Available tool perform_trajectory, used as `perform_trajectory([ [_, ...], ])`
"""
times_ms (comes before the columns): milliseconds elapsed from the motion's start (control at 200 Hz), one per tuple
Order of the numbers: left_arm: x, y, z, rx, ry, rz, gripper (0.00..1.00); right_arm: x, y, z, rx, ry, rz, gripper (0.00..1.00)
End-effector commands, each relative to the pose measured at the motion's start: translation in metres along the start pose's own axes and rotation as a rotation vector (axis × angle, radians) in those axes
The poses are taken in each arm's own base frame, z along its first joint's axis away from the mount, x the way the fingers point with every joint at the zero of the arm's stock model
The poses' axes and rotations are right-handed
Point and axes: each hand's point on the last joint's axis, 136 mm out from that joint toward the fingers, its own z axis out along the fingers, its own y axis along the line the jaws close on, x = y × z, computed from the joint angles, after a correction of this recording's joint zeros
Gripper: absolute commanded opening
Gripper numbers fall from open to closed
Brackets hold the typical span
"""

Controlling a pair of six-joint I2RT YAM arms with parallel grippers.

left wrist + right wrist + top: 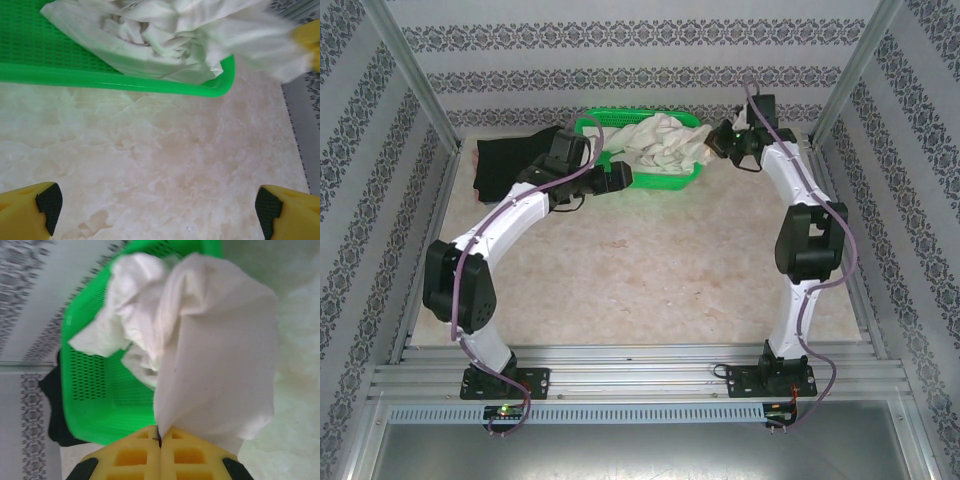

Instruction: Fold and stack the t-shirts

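The cream-white t-shirt [660, 140] lies crumpled in the green mesh basket [686, 181], spilling over its right rim. My right gripper [715, 143] is shut on a fold of that shirt [215, 355], and the cloth runs out from between the yellow fingertips [160, 437]. The black t-shirt [505, 160] lies on the table left of the basket, partly under my left arm. My left gripper [620, 178] hovers open over bare table [157, 210] just in front of the basket rim [100, 80], holding nothing.
The marble-look tabletop [650, 270] stretches from the basket to the arm bases. Patterned walls and metal posts [415, 80] close in the back and sides. In the left wrist view a yellow finger of the right gripper [307, 40] shows at the shirt's right end.
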Motion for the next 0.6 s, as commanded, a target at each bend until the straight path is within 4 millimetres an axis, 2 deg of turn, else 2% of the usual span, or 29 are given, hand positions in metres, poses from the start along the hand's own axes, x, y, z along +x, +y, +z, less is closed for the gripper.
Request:
perform_trajectory([
  [0,-0.006,0.021,0.017,-0.055,-0.026,-0.063,1.0,-0.025,0.106,-0.089,-0.219,-0.131,-0.147,0.0],
  [60,-0.009,0.032,0.023,-0.084,-0.028,-0.102,1.0,-0.03,0.157,-0.135,-0.339,-0.17,-0.201,0.0],
  [100,-0.015,0.038,0.025,-0.096,-0.036,-0.13,1.0,-0.03,0.197,-0.174,-0.434,-0.203,-0.253,0.0],
  [190,-0.029,0.048,0.027,-0.105,-0.061,-0.193,1.0,-0.016,0.273,-0.263,-0.641,-0.256,-0.361,0.0],
  [240,-0.037,0.048,0.027,-0.094,-0.076,-0.213,1.0,-0.003,0.305,-0.306,-0.743,-0.272,-0.404,0.0],
  [295,-0.044,0.048,0.026,-0.09,-0.09,-0.224,1.0,0.012,0.326,-0.341,-0.827,-0.268,-0.42,0.0],
  [335,-0.048,0.046,0.023,-0.083,-0.098,-0.231,1.0,0.02,0.334,-0.356,-0.863,-0.256,-0.414,0.0],
  [385,-0.052,0.045,0.02,-0.072,-0.109,-0.241,1.0,0.031,0.341,-0.366,-0.891,-0.229,-0.406,0.0],
  [475,-0.061,0.039,0.009,-0.049,-0.142,-0.249,1.0,0.052,0.35,-0.369,-0.922,-0.185,-0.414,0.0],
  [595,-0.067,0.032,-0.008,-0.015,-0.166,-0.259,1.0,0.088,0.379,-0.372,-1.037,-0.094,-0.414,0.0],
])
